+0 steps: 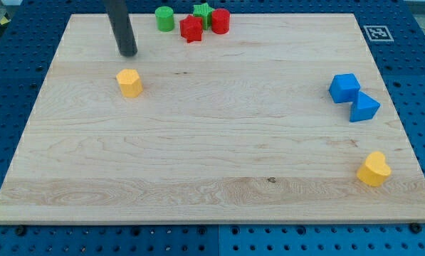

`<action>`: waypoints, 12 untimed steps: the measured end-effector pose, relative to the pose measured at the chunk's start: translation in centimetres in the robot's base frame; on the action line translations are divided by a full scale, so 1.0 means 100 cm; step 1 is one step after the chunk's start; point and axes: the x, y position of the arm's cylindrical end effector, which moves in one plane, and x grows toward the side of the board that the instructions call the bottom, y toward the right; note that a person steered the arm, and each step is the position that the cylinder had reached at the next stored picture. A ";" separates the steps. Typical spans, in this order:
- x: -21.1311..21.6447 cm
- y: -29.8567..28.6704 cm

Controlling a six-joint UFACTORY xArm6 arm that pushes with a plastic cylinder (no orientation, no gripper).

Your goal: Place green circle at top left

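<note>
On the pale wooden board point(212, 142) over blue pegboard point(13, 64), my tip point(129, 53), gripperless, holds nothing

My tip point(129, 52) rests on the board near the view's top left, the dark rod rising almost straight out of frame.
</note>
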 end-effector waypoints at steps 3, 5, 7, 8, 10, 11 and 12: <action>-0.088 0.017; -0.088 0.033; -0.087 0.106; -0.086 0.149; -0.084 0.285; -0.076 0.278; -0.076 0.237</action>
